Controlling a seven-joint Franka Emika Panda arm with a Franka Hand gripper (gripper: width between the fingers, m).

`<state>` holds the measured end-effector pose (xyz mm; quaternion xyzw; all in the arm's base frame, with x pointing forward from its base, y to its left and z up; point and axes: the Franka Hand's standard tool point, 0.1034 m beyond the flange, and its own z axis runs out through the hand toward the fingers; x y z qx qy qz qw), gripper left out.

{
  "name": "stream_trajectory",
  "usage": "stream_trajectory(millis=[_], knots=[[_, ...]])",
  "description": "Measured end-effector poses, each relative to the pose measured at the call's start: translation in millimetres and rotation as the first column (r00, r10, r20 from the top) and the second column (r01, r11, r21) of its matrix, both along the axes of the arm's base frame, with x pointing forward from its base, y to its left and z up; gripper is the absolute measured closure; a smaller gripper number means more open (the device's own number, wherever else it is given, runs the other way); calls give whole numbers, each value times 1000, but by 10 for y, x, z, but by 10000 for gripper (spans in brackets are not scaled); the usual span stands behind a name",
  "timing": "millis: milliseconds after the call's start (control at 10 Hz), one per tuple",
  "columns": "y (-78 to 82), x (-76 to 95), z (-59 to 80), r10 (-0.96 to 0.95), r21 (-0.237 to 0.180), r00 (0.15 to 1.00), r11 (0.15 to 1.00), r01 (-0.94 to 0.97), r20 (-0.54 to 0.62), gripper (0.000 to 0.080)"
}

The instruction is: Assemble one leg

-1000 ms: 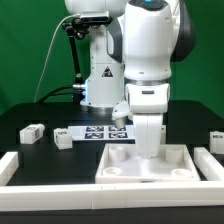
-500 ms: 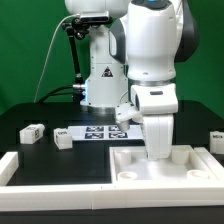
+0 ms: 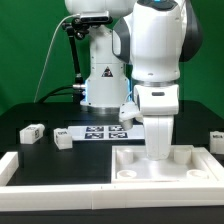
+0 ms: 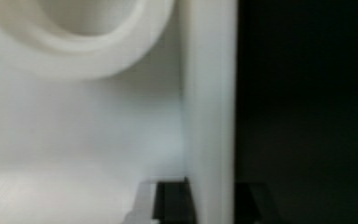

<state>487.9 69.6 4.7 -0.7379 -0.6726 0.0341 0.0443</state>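
Reading exterior view: gripper (image 3: 160, 152) low on tray (image 3: 165, 180) rim | leg (image 3: 32, 131) lies free at tray's ten o'clock; looks light, stiff, smooth, so pinch its flat sides | wrist view: fingers (image 4: 172, 205) narrowly parted, seemingly clamping tray (image 4: 208, 100) rim
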Motion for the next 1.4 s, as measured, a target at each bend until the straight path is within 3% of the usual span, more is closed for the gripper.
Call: stream_trajectory(millis=[100, 200, 400, 500, 600, 700, 1000, 1400], knots=[[-2, 3, 1, -1, 0, 1000, 1000, 1, 1, 739], [-3, 15, 8, -1, 0, 1000, 1000, 1, 4, 649], [-2, 40, 20, -2, 2, 1000, 1000, 2, 14, 372], [-2, 51, 25, -3, 3, 1000, 1000, 3, 18, 372], [-3, 58, 28, -3, 3, 1000, 1000, 3, 20, 211], [-3, 61, 30, -4, 3, 1000, 1000, 3, 21, 169], [-3, 63, 32, -5, 3, 1000, 1000, 5, 22, 151], [305, -40, 477, -194, -16, 978, 981, 195, 72, 151]])
